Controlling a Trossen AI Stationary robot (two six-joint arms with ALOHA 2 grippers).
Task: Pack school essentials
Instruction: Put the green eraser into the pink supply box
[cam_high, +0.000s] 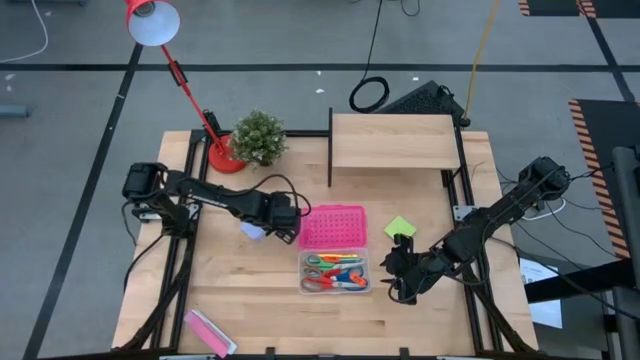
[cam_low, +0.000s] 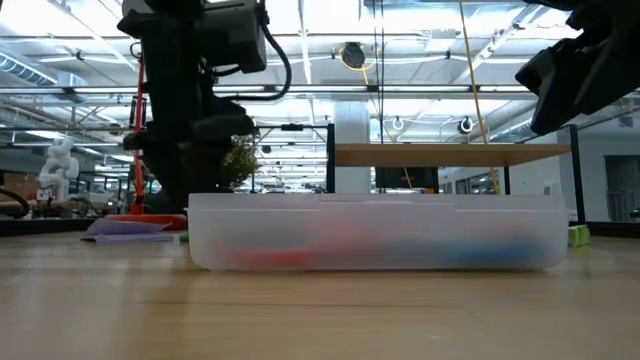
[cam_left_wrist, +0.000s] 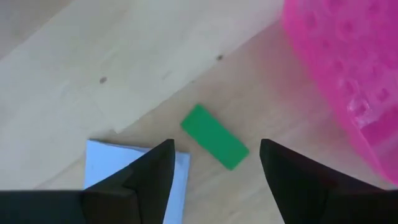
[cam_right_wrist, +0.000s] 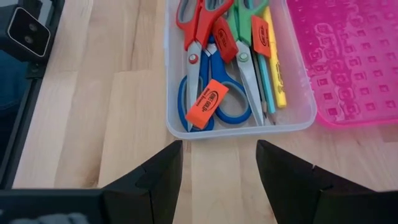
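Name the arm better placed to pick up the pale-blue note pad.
Left. Its open tool hangs over the small green block, between the pale-blue note pad and the pink lid. The right tool is open on the far side of the clear box, facing its contents.

The high view looks straight down on the whole table (cam_high: 250, 300) from well above. The low view sits at tabletop level, facing across the wood into the room, with the clear box (cam_low: 378, 232) close before it. The left wrist view looks steeply down, near the wood, at a pale-blue pad (cam_left_wrist: 121, 168) and the pink lid (cam_left_wrist: 348, 68). The right wrist view looks down on the box (cam_right_wrist: 239, 121) and lid (both also seen from above).
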